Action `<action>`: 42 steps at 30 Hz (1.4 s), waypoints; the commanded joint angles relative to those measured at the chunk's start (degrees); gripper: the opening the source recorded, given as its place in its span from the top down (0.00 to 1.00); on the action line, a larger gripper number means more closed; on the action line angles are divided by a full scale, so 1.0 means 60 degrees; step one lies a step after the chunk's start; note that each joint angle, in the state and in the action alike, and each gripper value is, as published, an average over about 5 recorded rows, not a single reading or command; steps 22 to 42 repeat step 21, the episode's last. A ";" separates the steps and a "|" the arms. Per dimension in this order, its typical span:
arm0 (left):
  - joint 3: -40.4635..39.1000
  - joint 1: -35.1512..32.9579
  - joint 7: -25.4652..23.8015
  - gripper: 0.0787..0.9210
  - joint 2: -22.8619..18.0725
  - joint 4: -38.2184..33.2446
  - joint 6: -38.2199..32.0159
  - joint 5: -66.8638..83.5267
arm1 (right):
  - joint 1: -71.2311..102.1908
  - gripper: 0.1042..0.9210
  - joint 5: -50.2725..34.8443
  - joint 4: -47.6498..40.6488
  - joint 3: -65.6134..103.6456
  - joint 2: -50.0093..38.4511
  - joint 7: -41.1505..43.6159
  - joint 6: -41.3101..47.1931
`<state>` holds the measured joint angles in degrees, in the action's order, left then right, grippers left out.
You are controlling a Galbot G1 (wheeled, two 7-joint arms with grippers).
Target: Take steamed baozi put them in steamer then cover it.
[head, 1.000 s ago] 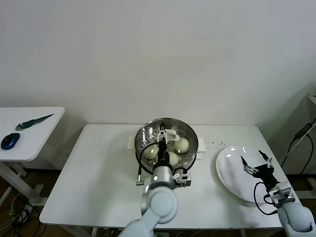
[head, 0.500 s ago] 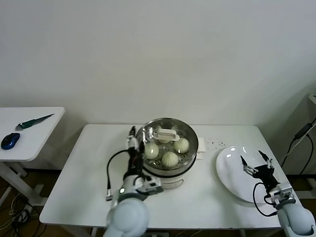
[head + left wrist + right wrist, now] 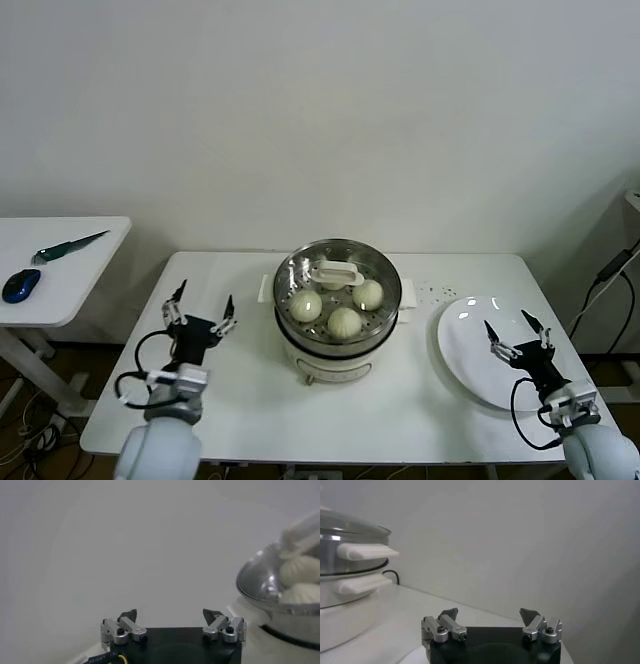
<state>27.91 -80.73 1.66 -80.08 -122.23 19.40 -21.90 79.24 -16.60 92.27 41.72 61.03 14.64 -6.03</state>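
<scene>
The steamer sits mid-table at my twelve o'clock, the cover seated on it, four steamed baozi visible through the glass. My left gripper hovers at its nine o'clock, jaws spread wide, empty. My right gripper hangs over the white plate at three o'clock, likewise wide and empty.

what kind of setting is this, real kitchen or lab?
Probably a lab or office test setup, not a kitchen: a plain white table against a bare wall, an electric steamer and plate alone on it, and a side desk with a computer mouse.
</scene>
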 commanded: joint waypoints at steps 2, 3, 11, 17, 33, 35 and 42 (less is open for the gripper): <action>0.2407 -0.1003 -0.0051 0.12 -0.0340 0.1569 -0.4072 0.5633 | 0.0546 0.12 -0.0157 0.0329 0.0051 0.0396 0.0116 -0.0369; 0.2352 -0.1012 -0.0083 0.12 -0.0328 0.1664 -0.4082 0.5568 | 0.0572 0.12 -0.0160 0.0323 0.0066 0.0406 0.0134 -0.0412; 0.2218 -0.1027 -0.0281 0.12 -0.0304 0.1799 -0.4120 0.5053 | 0.0711 0.12 -0.0295 0.0322 0.0266 0.0346 0.0218 -0.0580; 0.2384 -0.1039 -0.0600 0.12 -0.0244 0.1855 -0.4124 0.4807 | 0.0626 0.12 -0.0336 0.0217 0.0241 0.0234 0.0297 -0.0615; 0.2488 -0.1043 -0.0694 0.12 -0.0247 0.1882 -0.4149 0.4785 | 0.0556 0.12 -0.0337 0.0131 0.0170 0.0178 0.0362 -0.0634; 0.2488 -0.1043 -0.0694 0.12 -0.0247 0.1882 -0.4149 0.4785 | 0.0556 0.12 -0.0337 0.0131 0.0170 0.0178 0.0362 -0.0634; 0.2488 -0.1043 -0.0694 0.12 -0.0247 0.1882 -0.4149 0.4785 | 0.0556 0.12 -0.0337 0.0131 0.0170 0.0178 0.0362 -0.0634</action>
